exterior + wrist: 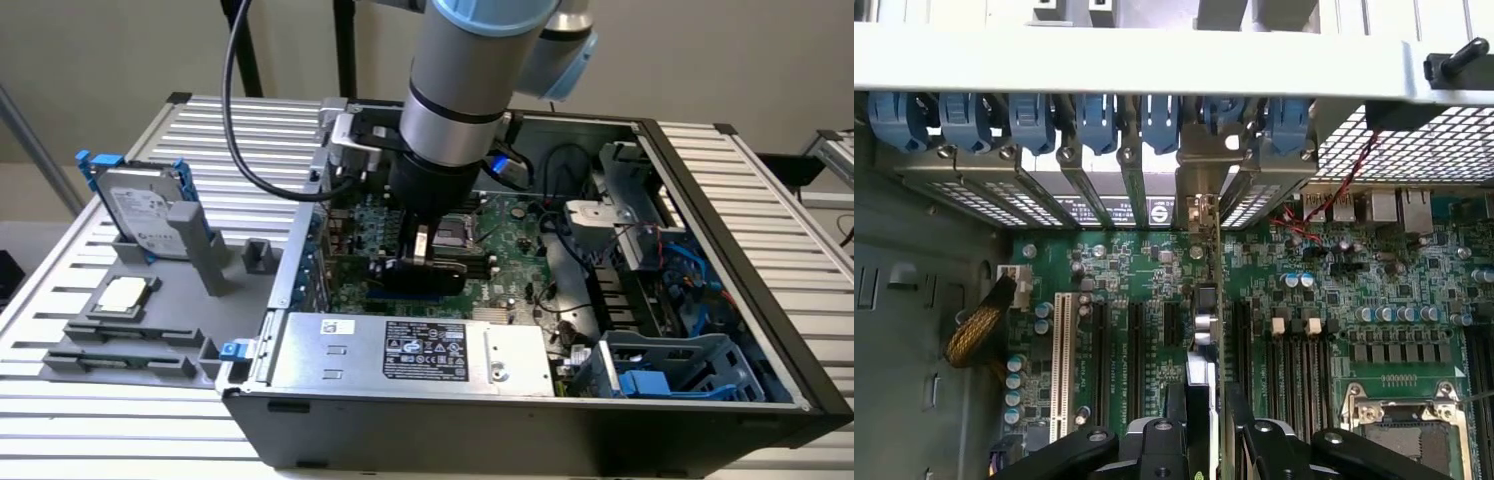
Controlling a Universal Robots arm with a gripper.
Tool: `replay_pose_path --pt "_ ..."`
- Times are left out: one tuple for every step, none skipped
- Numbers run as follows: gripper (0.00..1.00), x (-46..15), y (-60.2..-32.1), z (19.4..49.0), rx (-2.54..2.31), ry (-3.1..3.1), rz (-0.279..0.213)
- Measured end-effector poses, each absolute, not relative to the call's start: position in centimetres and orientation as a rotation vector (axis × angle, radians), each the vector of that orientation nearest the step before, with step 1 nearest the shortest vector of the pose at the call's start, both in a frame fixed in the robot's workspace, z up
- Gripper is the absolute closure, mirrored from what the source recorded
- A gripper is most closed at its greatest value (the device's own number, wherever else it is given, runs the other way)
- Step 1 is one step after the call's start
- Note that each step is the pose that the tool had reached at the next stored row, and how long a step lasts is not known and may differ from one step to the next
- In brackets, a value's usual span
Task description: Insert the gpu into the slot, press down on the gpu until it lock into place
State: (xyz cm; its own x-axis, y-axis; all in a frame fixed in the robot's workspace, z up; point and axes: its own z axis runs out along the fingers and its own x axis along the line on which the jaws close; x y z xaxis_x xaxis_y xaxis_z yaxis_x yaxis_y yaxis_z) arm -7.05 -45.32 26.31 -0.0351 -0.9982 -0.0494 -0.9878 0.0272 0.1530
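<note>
Black and seen edge-on, the graphics card (1199, 385) stands upright over the green main board (1144, 290). The pincer (1204, 445) is closed on the card's upper edge, one finger on each face. Held this way, the card's connector edge points down at the board, and its metal bracket (1199, 195) lines up with the row of slot covers (1079, 190) at the board's back edge. In the exterior view the card's lower edge appears to meet the blue slot (424, 291) on the board. I cannot tell whether it is seated or locked. Black memory slots (1299, 365) lie on the board just beside the card.
</note>
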Motion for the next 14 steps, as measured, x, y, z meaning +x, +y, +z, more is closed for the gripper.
replay_pose_path --pt "0.74 -7.04 -45.32 26.22 2.130 -2.198 -0.224" --pt "0.74 -7.00 -45.32 26.16 2.129 -2.197 -0.226" --pt "0.74 -6.95 -45.32 26.14 2.128 -2.196 -0.228" --pt "0.74 -6.89 -45.32 26.14 2.126 -2.195 -0.230" --pt "0.74 -6.83 -45.33 26.13 2.125 -2.194 -0.233" --pt "0.74 -6.75 -45.33 26.13 2.124 -2.193 -0.235" --pt "0.74 -6.69 -45.33 26.12 2.123 -2.193 -0.237" --pt "0.74 -6.62 -45.33 26.12 2.123 -2.192 -0.238" --pt "0.74 -6.58 -45.33 26.11 2.122 -2.191 -0.240" --pt "0.74 -6.55 -45.33 26.12 2.122 -2.191 -0.242" --pt "0.74 -6.53 -45.32 26.11 2.121 -2.189 -0.244" --pt "0.74 -6.53 -45.32 26.12 2.119 -2.188 -0.246" --pt "0.74 -6.53 -45.32 26.11 2.118 -2.187 -0.248" --pt "0.74 -6.52 -45.32 26.10 2.117 -2.186 -0.250"
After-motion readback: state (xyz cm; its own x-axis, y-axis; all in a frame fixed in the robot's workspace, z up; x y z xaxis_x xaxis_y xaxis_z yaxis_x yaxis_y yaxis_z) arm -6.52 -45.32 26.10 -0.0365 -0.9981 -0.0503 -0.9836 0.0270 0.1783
